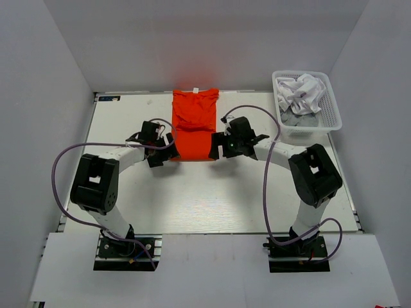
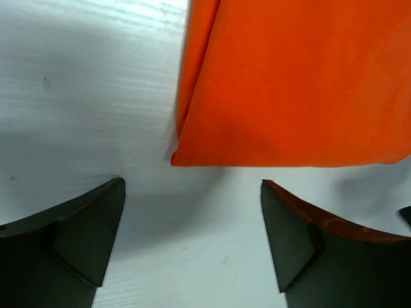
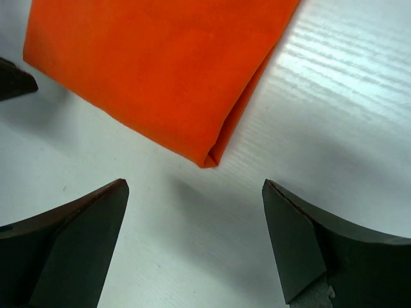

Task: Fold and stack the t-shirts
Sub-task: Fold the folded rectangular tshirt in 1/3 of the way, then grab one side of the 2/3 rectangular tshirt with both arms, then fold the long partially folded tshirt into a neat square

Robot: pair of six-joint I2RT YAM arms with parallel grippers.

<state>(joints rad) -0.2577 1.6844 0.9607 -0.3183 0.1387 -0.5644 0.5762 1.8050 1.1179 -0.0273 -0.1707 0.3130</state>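
**Orange-red t-shirt (image 1: 194, 125) folded lengthwise, far centre of table (image 1: 192, 199)**

We note the left gripper (image 2: 192, 186) spread wide and holding nothing, just short of the shirt's near-left corner. The right gripper (image 3: 194, 186) is likewise wide apart and unladen, at the near-right corner. Far right, the white and grey t-shirts (image 1: 302, 90) lie crumpled in a lattice basket (image 1: 307, 126).

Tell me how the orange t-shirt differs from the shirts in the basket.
The orange t-shirt is folded into a flat, narrow rectangle; the white and grey shirts are crumpled in a heap. The orange t-shirt lies on the table between the two arms; the white and grey shirts sit in the lattice basket at the far right corner. Both are soft cloth.
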